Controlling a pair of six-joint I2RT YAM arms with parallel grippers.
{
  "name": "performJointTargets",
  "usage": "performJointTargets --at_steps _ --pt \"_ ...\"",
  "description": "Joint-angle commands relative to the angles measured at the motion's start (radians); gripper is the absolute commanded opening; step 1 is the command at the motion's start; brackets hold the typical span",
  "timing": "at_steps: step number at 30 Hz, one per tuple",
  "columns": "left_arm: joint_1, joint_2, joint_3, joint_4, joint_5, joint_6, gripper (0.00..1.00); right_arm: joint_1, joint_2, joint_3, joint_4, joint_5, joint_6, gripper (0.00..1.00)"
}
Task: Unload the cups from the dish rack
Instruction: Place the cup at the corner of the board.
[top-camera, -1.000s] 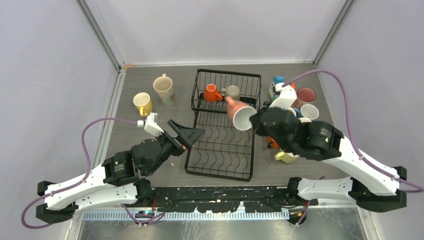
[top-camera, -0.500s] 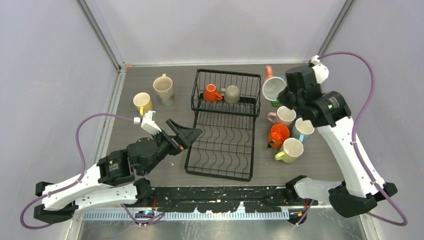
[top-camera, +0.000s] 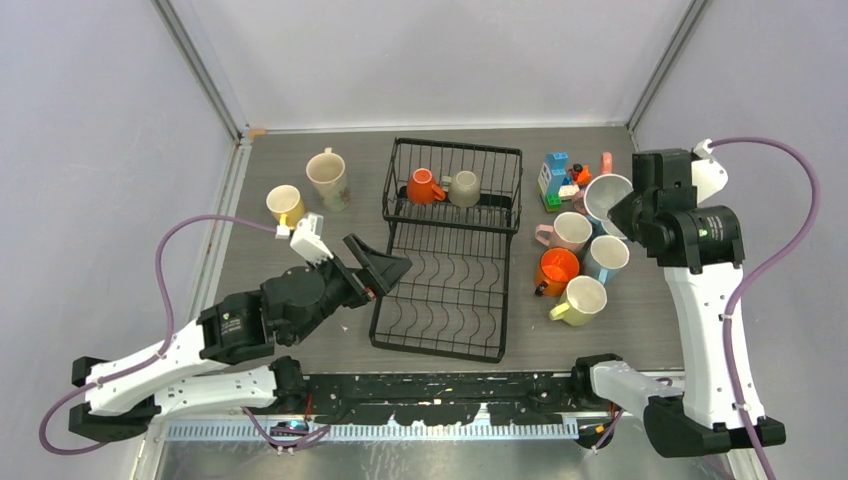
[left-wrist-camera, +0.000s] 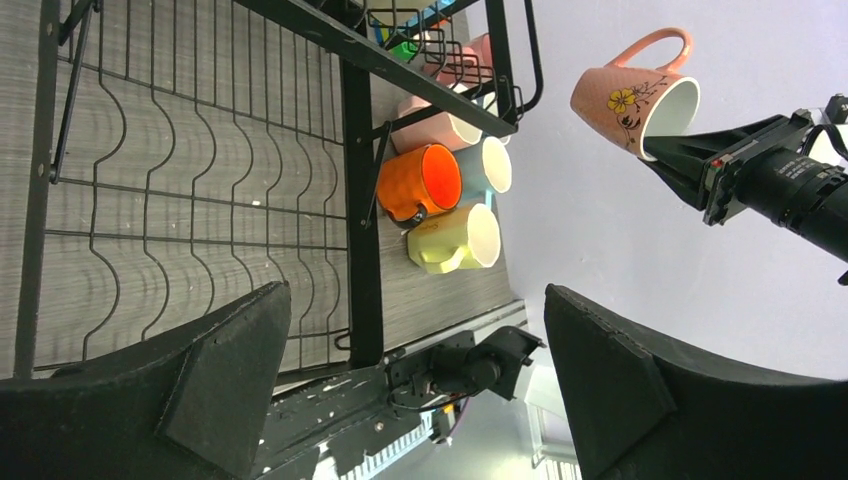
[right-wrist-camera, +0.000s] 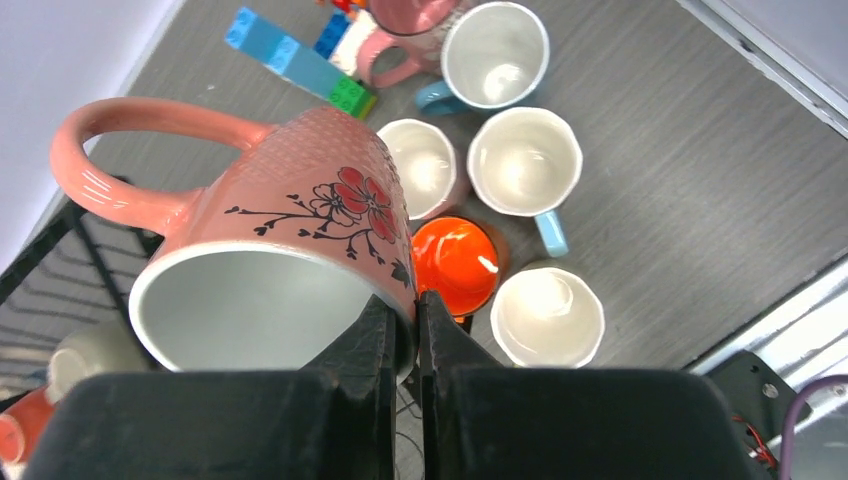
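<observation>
1. So, nearest the bases: the left gripper (top-camera: 378, 262) hangs by the near-left side of the dish rack (top-camera: 435, 350). Its jaws are spread wide with nothing in them. The rack's wavy tray part looks bare.
2. A bit further out on the right, six cups sit upright on the table (top-camera: 540, 335), packed close together: a yellow-green mug (top-camera: 580, 300), an orange mug (top-camera: 556, 270), two blue mugs (top-camera: 607, 258) and two pink mugs (top-camera: 570, 232).
3. Behind those, the right gripper (right-wrist-camera: 410, 320) is pinched on the rim of the pink flowered mug (right-wrist-camera: 300, 210), one finger inside and one outside. The mug is up in the air and tipped over, just beside the toy-block figure (top-camera: 556, 178).
   - My read is that this is the set-down step.
   - I'd roll the wrist until the base points down.
   - Then I'd pick the bare table beside the group rather than coming down over it.
   - A rim pinch lets a mug swing, so go slow.
   - Keep the handle turned away from the neighbours.
   - Only open once the base sits flat.
4. Farthest back, the rack's basket end holds a second orange mug (top-camera: 424, 187) and a grey-beige mug (top-camera: 464, 187) side by side. Those two look like the ones left to unload.
</observation>
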Motion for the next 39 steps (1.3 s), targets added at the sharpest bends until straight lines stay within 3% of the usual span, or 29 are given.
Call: performJointTargets --at_steps 1,16,31,39 --pt "-0.002 0.036 0.058 -0.032 0.017 0.038 0.99 -0.073 -0.016 -0.051 0.039 0.034 0.012 0.01" --pt "0.009 0.136 0.131 -0.110 0.096 0.046 1.00 -0.591 -0.103 -0.299 0.052 -0.185 -0.044 0.00" --pt "0.032 0.166 0.117 -0.112 0.158 0.040 1.00 -0.780 -0.151 -0.542 0.140 -0.278 -0.030 0.01" --pt "0.047 0.149 0.099 -0.107 0.155 0.041 1.00 -0.844 -0.096 -0.658 0.187 -0.309 -0.024 0.00"
